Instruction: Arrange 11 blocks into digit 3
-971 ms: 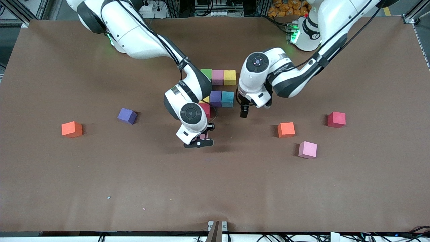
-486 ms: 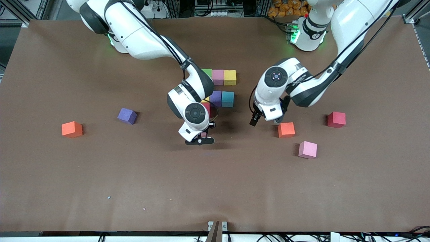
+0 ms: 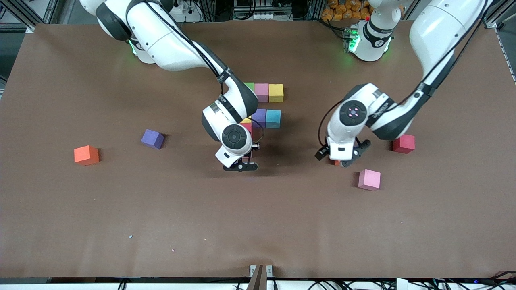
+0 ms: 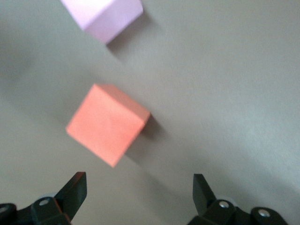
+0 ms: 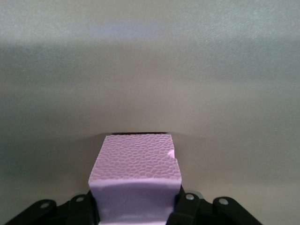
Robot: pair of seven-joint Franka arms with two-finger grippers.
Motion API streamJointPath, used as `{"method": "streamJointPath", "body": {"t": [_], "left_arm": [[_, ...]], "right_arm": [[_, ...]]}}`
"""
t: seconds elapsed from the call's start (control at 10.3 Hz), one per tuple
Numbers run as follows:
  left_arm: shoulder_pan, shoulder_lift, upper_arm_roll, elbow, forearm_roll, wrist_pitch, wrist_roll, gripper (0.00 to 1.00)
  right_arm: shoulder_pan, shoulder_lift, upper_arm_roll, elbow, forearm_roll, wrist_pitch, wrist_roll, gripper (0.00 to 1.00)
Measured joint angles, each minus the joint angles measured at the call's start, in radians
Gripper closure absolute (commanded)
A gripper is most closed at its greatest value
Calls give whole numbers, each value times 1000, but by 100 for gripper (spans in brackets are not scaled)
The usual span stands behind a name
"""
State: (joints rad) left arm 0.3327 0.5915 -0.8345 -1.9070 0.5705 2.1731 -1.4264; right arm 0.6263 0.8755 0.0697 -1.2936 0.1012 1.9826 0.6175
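A row of green (image 3: 248, 86), pink (image 3: 261, 92) and yellow (image 3: 276, 92) blocks lies mid-table. Nearer the camera sit a purple block (image 3: 259, 117) and a teal block (image 3: 273, 118). A yellow block (image 3: 246, 120) and a red block (image 3: 247, 126) show partly under the right arm. My right gripper (image 3: 242, 160) (image 5: 135, 206) is low over the table just in front of them, shut on a pink block (image 5: 136, 171). My left gripper (image 3: 339, 158) (image 4: 139, 190) hangs open over an orange block (image 3: 335, 162) (image 4: 108, 123), which lies ahead of its fingertips, not between them.
Loose blocks lie about: pink (image 3: 369, 179) (image 4: 101, 16) and red (image 3: 404, 143) toward the left arm's end, purple (image 3: 152, 139) and orange (image 3: 86, 155) toward the right arm's end. Bare brown table (image 3: 258, 225) fills the side nearest the camera.
The left arm swung away from the teal block toward its own end and now hangs over the orange block. The right gripper, still holding the pink block, crept toward the grouped blocks.
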Motion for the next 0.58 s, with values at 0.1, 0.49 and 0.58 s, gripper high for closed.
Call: {"method": "streamJointPath", "body": {"t": [0.1, 0.49, 0.58], "left_arm": [[30, 0, 1, 5, 0, 0, 78, 0], [73, 16, 9, 5, 0, -11, 343, 0], [72, 24, 11, 4, 0, -11, 379, 0]], "right_arm": [[2, 0, 1, 0, 1, -1, 1, 100], [4, 0, 1, 0, 1, -15, 2, 100], [4, 0, 1, 0, 1, -23, 2, 100]]}}
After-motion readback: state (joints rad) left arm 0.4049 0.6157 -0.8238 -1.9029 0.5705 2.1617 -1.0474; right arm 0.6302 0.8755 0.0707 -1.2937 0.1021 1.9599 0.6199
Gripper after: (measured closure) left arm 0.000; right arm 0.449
